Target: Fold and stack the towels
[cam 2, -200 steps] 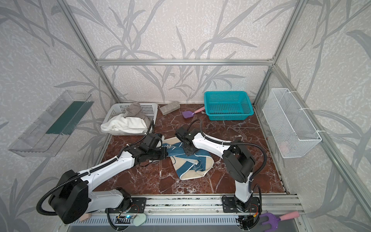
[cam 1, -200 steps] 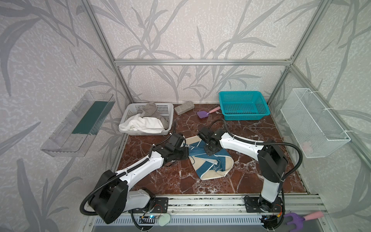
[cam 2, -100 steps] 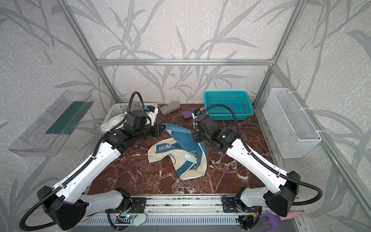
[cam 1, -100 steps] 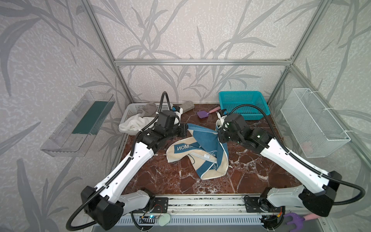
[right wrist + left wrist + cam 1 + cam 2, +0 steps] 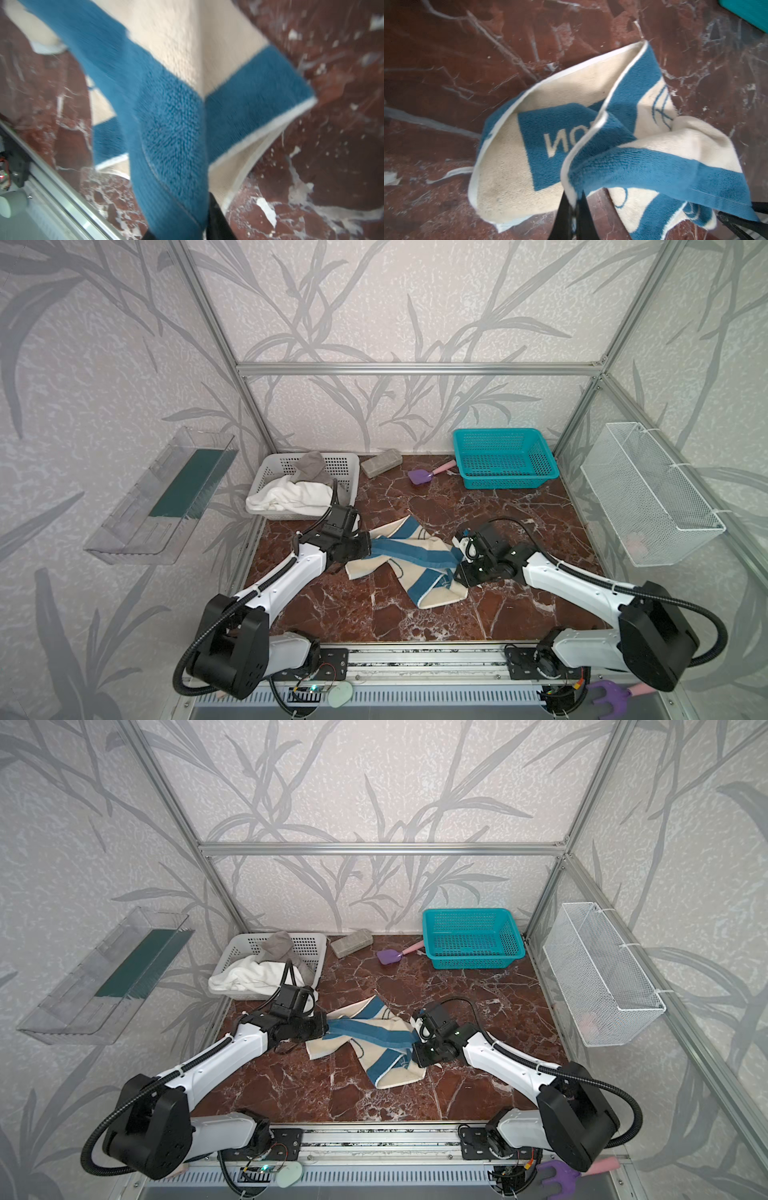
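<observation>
Both top views: the blue-bordered towel [image 5: 409, 556] lies crumpled mid-counter [image 5: 519, 531], with one blue band stretched between the left gripper [image 5: 368, 547] and the right gripper [image 5: 459, 566]. The white towel [image 5: 291, 497] and the grey towel [image 5: 309, 466] sit heaped in the white basket [image 5: 345, 460] at rear left.

Left wrist view: the left gripper [image 5: 574, 205] is pressed together, pinching the blue-bordered towel's [image 5: 591, 145] white-piped hem.

Right wrist view: the towel [image 5: 170, 124] drapes over the right gripper, with one dark finger [image 5: 216, 216] showing. The picture is blurred, so I cannot tell whether that gripper is spread or pinching.
</observation>
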Controlling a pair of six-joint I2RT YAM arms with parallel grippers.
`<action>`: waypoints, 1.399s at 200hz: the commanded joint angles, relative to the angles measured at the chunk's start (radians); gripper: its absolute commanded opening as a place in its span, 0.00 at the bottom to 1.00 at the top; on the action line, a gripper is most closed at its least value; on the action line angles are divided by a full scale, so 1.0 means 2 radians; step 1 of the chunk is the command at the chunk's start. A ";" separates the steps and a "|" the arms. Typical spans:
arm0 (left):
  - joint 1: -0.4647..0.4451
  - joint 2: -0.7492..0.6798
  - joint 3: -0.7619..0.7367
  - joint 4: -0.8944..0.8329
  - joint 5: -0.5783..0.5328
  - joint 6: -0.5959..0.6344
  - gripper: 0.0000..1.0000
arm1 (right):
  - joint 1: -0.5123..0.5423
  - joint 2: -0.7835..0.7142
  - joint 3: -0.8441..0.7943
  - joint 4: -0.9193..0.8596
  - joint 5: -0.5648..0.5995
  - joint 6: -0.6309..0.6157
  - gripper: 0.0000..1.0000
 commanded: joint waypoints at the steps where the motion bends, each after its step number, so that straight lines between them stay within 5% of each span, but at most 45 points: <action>1: 0.003 0.001 0.012 0.039 -0.003 -0.004 0.00 | -0.010 0.000 0.020 0.024 -0.018 0.003 0.20; 43: 0.006 0.015 0.035 0.028 0.003 0.007 0.00 | -0.011 0.008 0.037 0.027 -0.013 -0.015 0.00; 100: 0.011 -0.028 0.162 -0.058 0.016 0.040 0.00 | -0.018 -0.103 0.121 -0.065 0.130 0.013 0.00; 124: 0.012 -0.045 0.277 -0.140 0.002 0.073 0.00 | -0.046 -0.133 0.227 -0.128 0.154 0.001 0.00; 160: 0.012 -0.081 0.438 -0.197 -0.012 0.089 0.00 | -0.060 -0.120 0.441 -0.197 0.168 -0.105 0.00; 205: 0.010 -0.132 0.578 -0.126 0.031 0.007 0.00 | -0.060 -0.112 0.645 -0.239 0.131 -0.167 0.00; 251: 0.011 -0.130 0.676 -0.042 0.046 -0.061 0.00 | -0.059 -0.035 0.938 -0.336 0.070 -0.143 0.00; 280: 0.011 -0.061 0.818 -0.077 0.071 -0.068 0.00 | -0.059 -0.038 0.976 -0.308 0.063 -0.135 0.00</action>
